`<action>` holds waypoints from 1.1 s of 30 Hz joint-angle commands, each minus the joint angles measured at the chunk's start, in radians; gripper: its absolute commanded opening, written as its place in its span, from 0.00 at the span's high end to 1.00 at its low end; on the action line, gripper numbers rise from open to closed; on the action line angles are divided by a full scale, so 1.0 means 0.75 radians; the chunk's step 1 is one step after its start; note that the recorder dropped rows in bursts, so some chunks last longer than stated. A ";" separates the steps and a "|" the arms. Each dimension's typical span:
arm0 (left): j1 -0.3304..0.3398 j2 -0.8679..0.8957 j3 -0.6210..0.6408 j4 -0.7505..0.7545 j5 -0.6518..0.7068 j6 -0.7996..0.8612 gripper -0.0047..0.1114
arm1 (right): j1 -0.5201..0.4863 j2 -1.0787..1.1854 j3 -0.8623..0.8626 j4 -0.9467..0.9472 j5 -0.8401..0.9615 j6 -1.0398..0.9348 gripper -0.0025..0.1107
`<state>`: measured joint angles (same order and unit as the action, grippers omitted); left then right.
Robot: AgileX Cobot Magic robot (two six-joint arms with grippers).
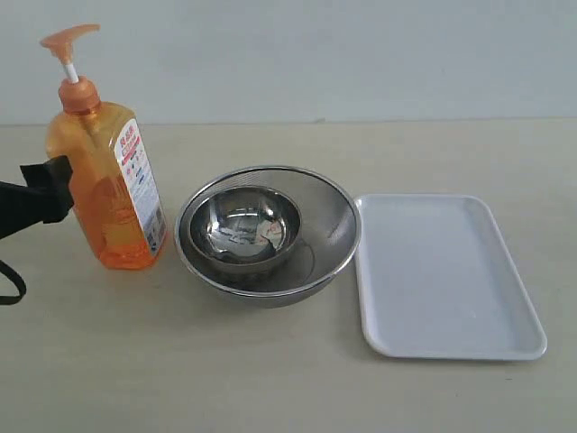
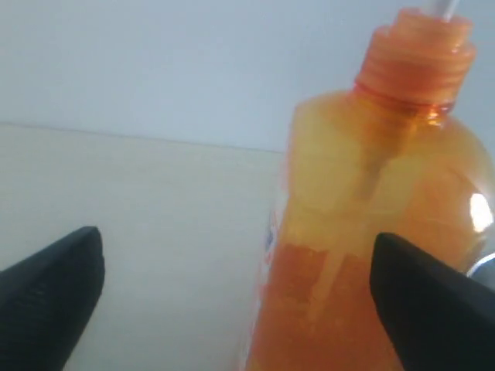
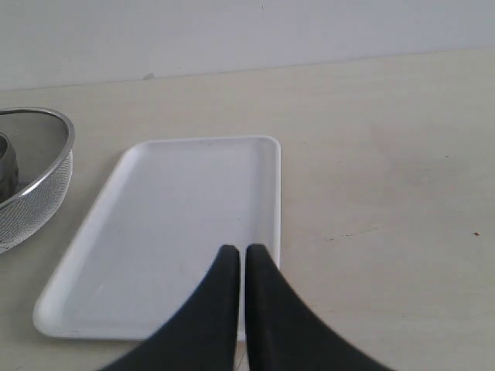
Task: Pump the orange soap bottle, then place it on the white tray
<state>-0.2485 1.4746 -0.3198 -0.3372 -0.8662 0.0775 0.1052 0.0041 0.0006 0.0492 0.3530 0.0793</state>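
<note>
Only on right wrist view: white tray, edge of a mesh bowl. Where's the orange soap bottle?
Observer: The orange soap bottle stands upright on the table, across the nested steel bowls from the white tray.
Operator: Left end effector on it?
Observer: No grip. The left end effector is open beside the bottle's body, with the bottle off toward one finger.
</note>
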 commanded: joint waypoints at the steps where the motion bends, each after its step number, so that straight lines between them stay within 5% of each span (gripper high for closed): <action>1: -0.006 0.003 -0.002 0.357 0.031 -0.177 0.22 | -0.005 -0.006 -0.001 -0.004 -0.006 -0.013 0.98; 10: -0.006 0.003 -0.011 0.346 0.063 -0.262 0.07 | -0.005 -0.006 -0.001 -0.010 -0.011 -0.013 0.98; 18: -0.006 0.003 -0.032 0.475 0.094 -0.267 0.06 | -0.005 -0.006 -0.001 -0.010 -0.011 -0.013 0.98; 33: -0.006 0.076 -0.096 0.425 0.064 -0.256 0.06 | -0.005 -0.006 -0.001 -0.010 -0.011 -0.013 0.98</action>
<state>-0.2485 1.5040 -0.3766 0.0000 -0.8069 -0.1148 0.1052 0.0041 0.0006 0.0492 0.3530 0.0793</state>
